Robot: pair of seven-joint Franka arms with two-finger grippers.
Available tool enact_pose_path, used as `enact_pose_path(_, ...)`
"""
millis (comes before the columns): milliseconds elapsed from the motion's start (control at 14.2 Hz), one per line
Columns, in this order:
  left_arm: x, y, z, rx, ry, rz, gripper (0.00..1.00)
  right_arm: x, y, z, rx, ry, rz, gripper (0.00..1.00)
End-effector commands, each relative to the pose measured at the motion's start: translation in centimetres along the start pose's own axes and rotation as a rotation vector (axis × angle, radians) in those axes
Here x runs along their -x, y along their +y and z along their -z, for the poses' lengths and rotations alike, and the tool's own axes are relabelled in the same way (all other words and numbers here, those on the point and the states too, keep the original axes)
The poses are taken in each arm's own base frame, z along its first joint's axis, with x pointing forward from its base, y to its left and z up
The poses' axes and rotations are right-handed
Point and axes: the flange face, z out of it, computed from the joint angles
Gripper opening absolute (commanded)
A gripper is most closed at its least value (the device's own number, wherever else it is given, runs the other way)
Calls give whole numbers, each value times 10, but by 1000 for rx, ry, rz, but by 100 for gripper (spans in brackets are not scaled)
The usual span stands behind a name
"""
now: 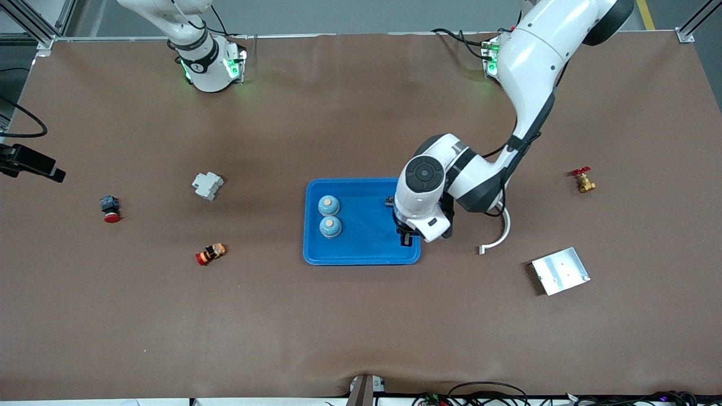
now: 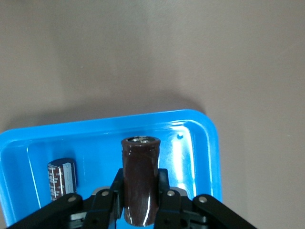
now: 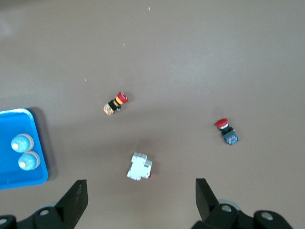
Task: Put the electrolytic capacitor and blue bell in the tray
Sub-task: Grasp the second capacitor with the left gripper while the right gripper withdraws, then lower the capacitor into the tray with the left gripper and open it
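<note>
The left gripper (image 2: 140, 200) hangs over the shallow bright-blue rectangular plastic tray (image 1: 361, 254), near its 3 o'clock rim in the front view, clamped on a dark brown cylindrical electrolytic capacitor (image 2: 140, 183). A second, smaller dark capacitor (image 2: 62, 177) lies in the tray. Two round blue bells (image 1: 329, 216) sit inside toward the tray's 9 o'clock side. The right gripper (image 3: 141, 198) waits above the brown bench (image 1: 361, 327), fingers apart, at the far left in the front view.

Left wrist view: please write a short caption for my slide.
Left claw shut on a brown capacitor above the blue tray; a second capacitor lies inside.
</note>
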Motion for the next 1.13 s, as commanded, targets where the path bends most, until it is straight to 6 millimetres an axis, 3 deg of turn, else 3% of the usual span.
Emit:
enact_pose_path(0, 12, 6, -13, 4, 24, 39, 0, 13, -4, -1, 52, -20, 24, 100)
enact_pose_path(282, 28, 7, -33, 13, 35, 68, 0, 20, -12, -3, 80, -23, 42, 100)
enact_pose_path(564, 39, 6, -46, 16, 36, 84, 0, 25, -34, -2, 121, -12, 85, 100)
enact_pose_path(846, 47, 2, -66, 27, 25, 89, 0, 26, -37, -3, 122, -17, 89, 100)
enact_pose_path(1057, 50, 0, -67, 31, 20, 84, 0, 27, -35, -2, 119, -22, 85, 100)
